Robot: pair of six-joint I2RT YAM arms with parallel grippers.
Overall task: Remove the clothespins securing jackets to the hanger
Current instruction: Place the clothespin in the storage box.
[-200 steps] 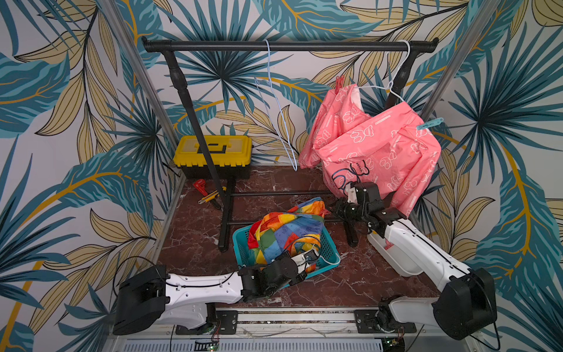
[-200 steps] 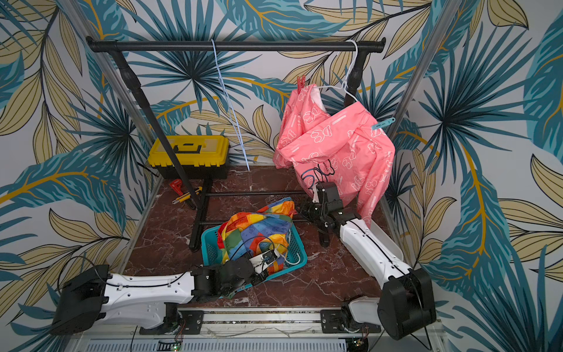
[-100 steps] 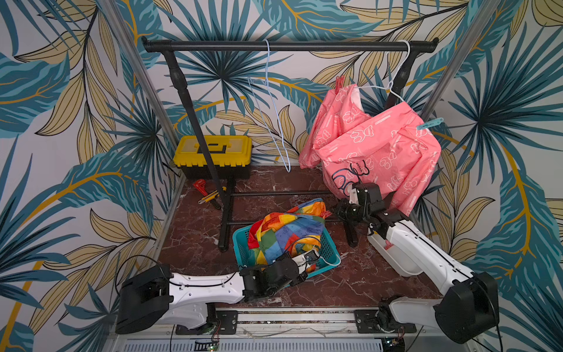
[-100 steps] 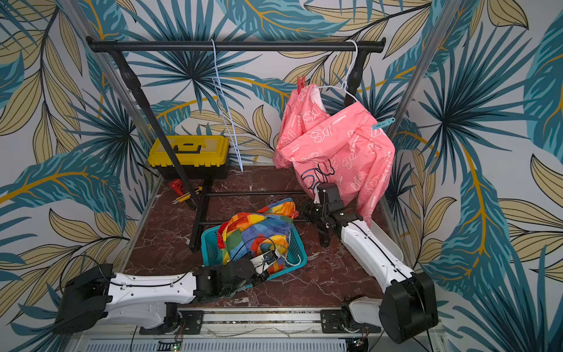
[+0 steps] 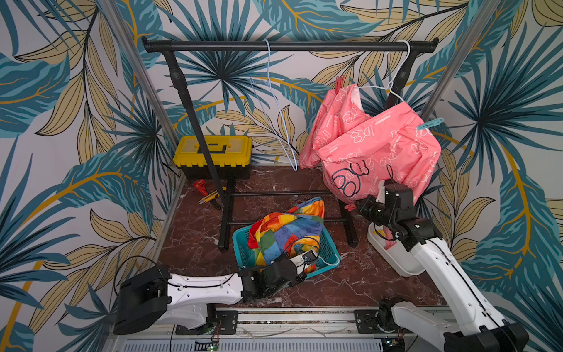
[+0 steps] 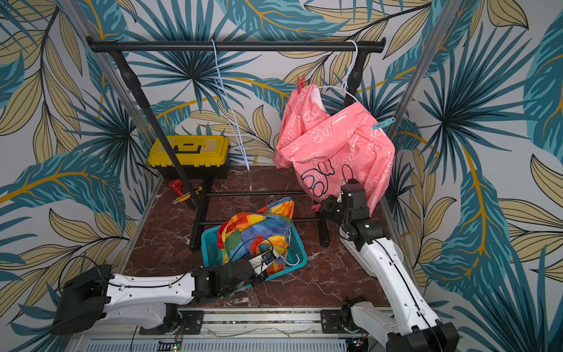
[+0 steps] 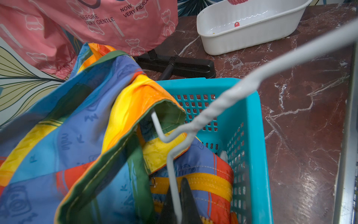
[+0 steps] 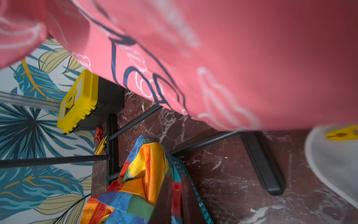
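The pink jacket [image 5: 371, 146] hangs on a white hanger from the rail, with a red clothespin [image 5: 339, 83] on one shoulder and a light blue clothespin [image 5: 429, 123] on the other. Just below its hem my right gripper [image 5: 355, 208] is shut on another red clothespin [image 8: 176, 194], free of the cloth. The rainbow-striped jacket [image 5: 286, 231] lies bunched in a teal basket [image 5: 330, 259]. There my left gripper [image 7: 177, 203] is shut on a white wire hanger [image 7: 172, 170] that runs into that jacket. A yellow clothespin [image 8: 341, 133] lies in the white tray [image 8: 329, 161].
The black rack's feet and crossbars [image 5: 283, 193] cross the marble floor behind the basket. A yellow toolbox [image 5: 213, 152] and small tools [image 5: 207, 192] sit at the back left. An empty pale blue hanger [image 5: 274, 100] dangles from the rail. The white tray [image 5: 402, 262] lies under my right arm.
My right gripper has come up a little toward the pink jacket's hem with the red clothespin pinched in it. The left arm has stayed put.
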